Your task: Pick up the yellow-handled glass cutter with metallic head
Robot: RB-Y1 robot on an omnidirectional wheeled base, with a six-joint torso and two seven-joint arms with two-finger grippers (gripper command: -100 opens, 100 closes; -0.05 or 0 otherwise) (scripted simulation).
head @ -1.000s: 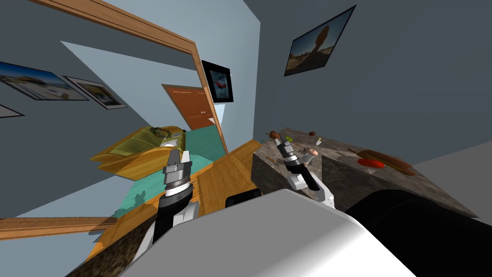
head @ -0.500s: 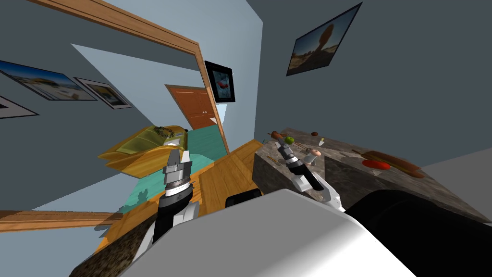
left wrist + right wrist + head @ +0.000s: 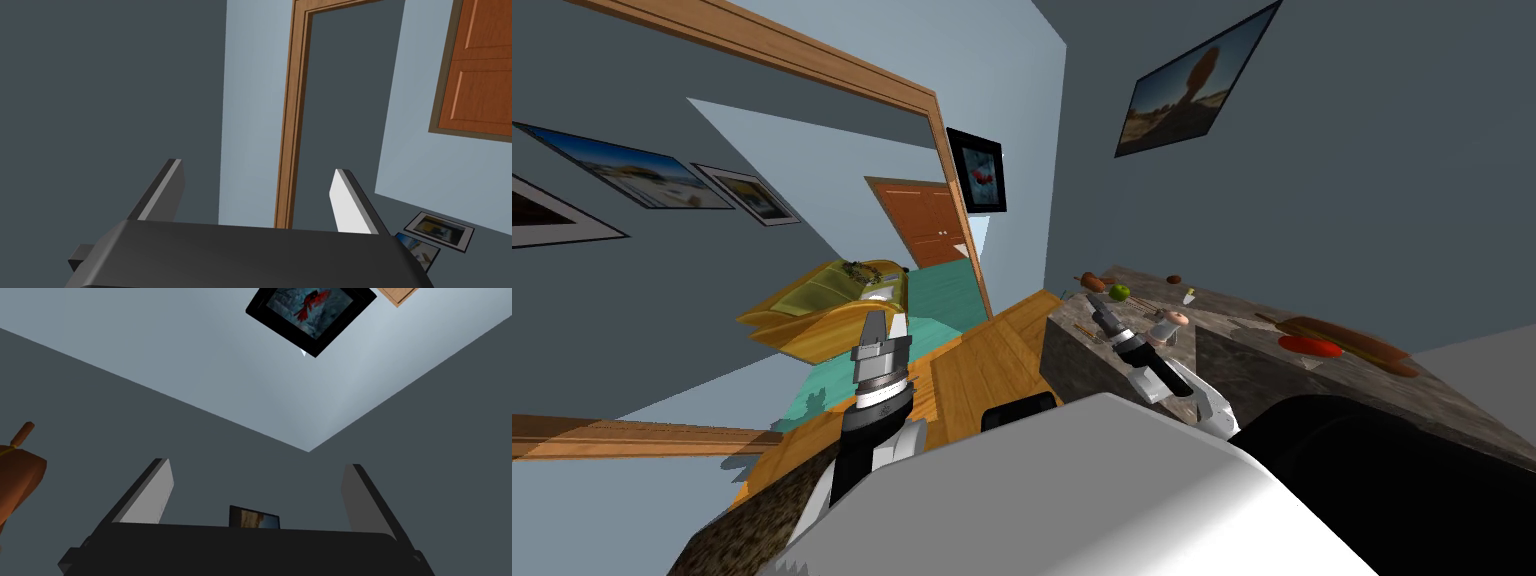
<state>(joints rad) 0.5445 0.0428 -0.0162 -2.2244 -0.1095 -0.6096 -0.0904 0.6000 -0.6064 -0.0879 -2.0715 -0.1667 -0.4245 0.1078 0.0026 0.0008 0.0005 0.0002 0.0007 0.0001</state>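
A thin yellowish tool [image 3: 1083,328], likely the glass cutter, lies on the dark stone counter [image 3: 1232,372] close to its left edge; its head is too small to make out. My right gripper [image 3: 1095,304] hovers over that end of the counter, just above and right of the tool, with its fingers [image 3: 150,493] open and nothing between them. A brown wooden-handled thing [image 3: 15,478] sits off to one side of it. My left gripper [image 3: 884,322] is raised over the floor left of the counter, fingers [image 3: 350,200] open and empty.
On the counter lie a green apple [image 3: 1119,292], a brown item [image 3: 1090,283], a small shaker [image 3: 1168,324], a small knife [image 3: 1189,296], a red plate [image 3: 1309,346] and a rolling pin [image 3: 1352,340]. A yellow sofa [image 3: 822,305] stands on a teal rug [image 3: 937,300].
The whole head view has shifted a little, so I have turned slightly. My right hand has shifted only slightly. The left arm holds still.
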